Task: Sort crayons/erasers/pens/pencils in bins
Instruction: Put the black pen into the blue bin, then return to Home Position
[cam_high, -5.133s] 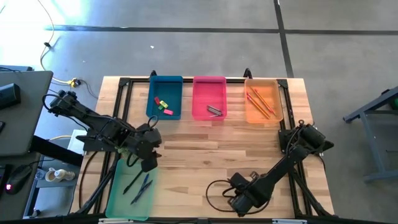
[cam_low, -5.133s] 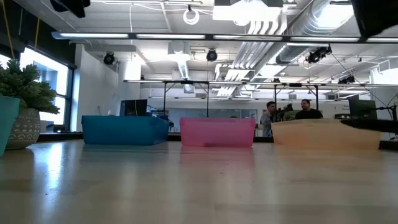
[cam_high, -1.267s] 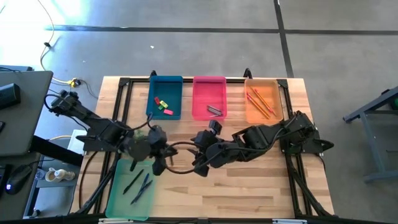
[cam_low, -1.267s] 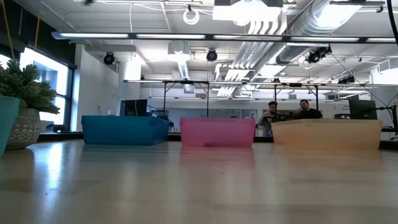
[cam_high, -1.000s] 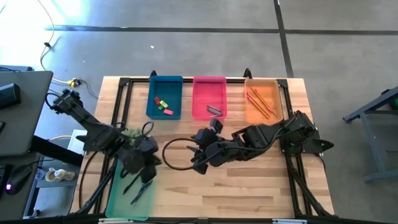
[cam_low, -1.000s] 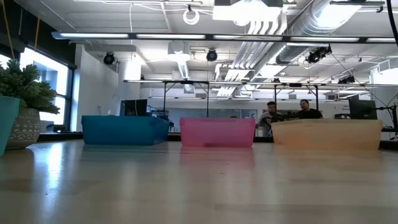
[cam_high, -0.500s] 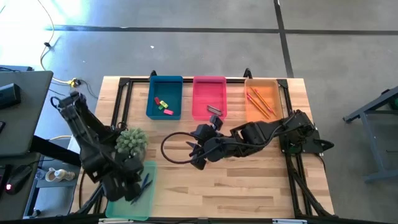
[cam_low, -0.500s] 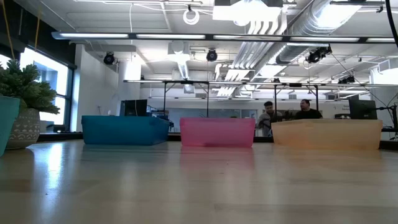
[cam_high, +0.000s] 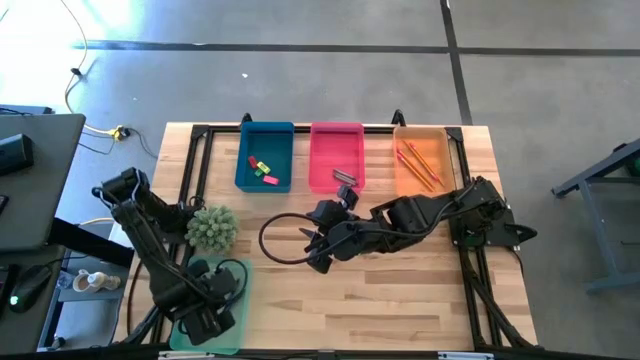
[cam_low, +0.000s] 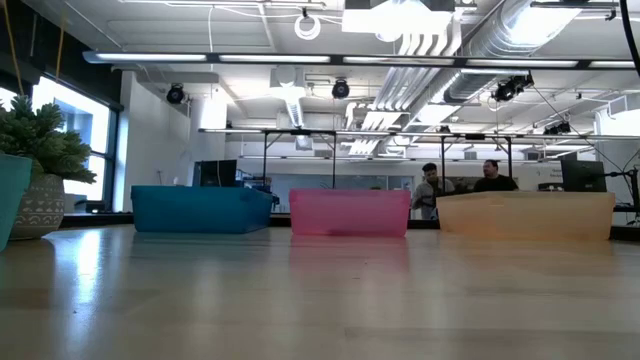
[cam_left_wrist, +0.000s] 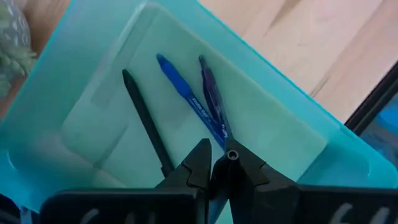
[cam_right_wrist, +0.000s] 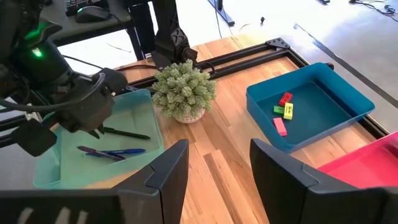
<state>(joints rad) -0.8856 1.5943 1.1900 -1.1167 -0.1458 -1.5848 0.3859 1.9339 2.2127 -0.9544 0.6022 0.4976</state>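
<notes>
Three pens, black (cam_left_wrist: 146, 121), blue (cam_left_wrist: 189, 102) and purple (cam_left_wrist: 211, 93), lie flat in the mint green bin (cam_high: 241, 318) at the near left. My left gripper (cam_left_wrist: 217, 163) is shut just above them; in the high view it (cam_high: 217, 302) hides most of that bin. At the far edge stand three more bins. The blue one (cam_high: 266, 150) holds small erasers (cam_high: 262, 171), the pink one (cam_high: 337, 150) short grey crayons (cam_high: 345, 178), and the orange one (cam_high: 424, 160) orange pencils (cam_high: 420, 166). My right gripper (cam_right_wrist: 217, 174) hangs open over mid-table (cam_high: 312, 252), holding nothing.
A spiky green plant in a pot (cam_high: 211, 228) stands on the table between the mint bin and the blue bin. A black cable loop (cam_high: 272, 240) hangs beside my right gripper. Bare wood (cam_high: 400, 300) lies near the front right. People (cam_low: 460, 180) sit far behind the table.
My left gripper has gone toward the table's near edge, from beside the plant to over the mint bin's near part, and has closed. The plant, hidden under the arm before, now shows. The pens lie as they did.
</notes>
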